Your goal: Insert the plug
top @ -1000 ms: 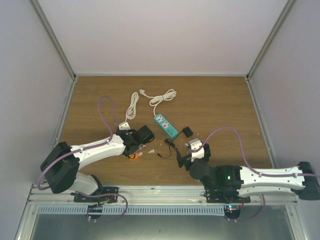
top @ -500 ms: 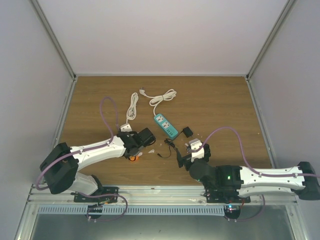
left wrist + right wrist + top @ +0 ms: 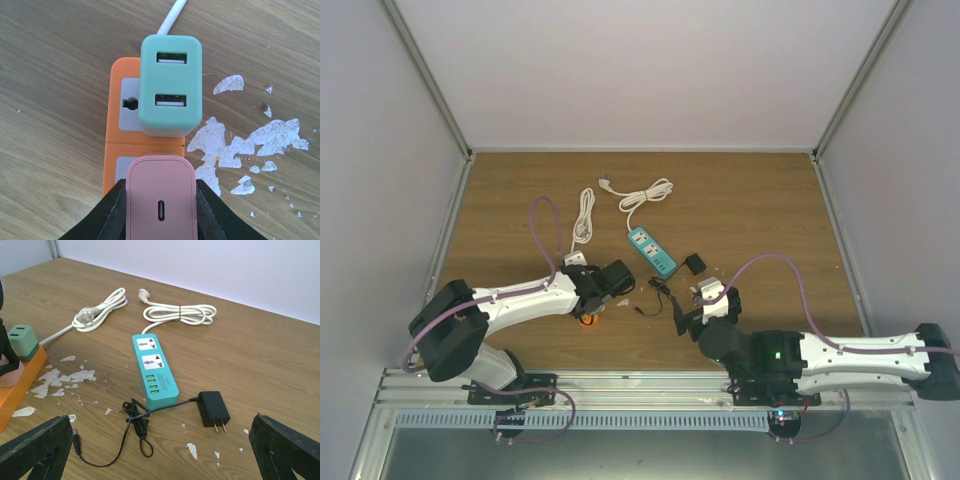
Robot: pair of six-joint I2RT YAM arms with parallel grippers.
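Lower centre: my right gripper (image 3: 160, 447) stood wide apart, likely to straddle the plug (image 3: 214, 409) lying near the power strip (image 3: 154, 371); my left gripper (image 3: 160, 202) clamped a pink block (image 3: 160, 182), apparently steadying it.

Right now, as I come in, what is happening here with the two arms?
The left hand is closed on a pink block at the near end of an orange strip, right beside a green block that sits on the same strip. The right hand is open and holds nothing. It is held well above the table in front of the black plug, which lies flat beside the near end of the teal power strip. The plug is not yet inserted.
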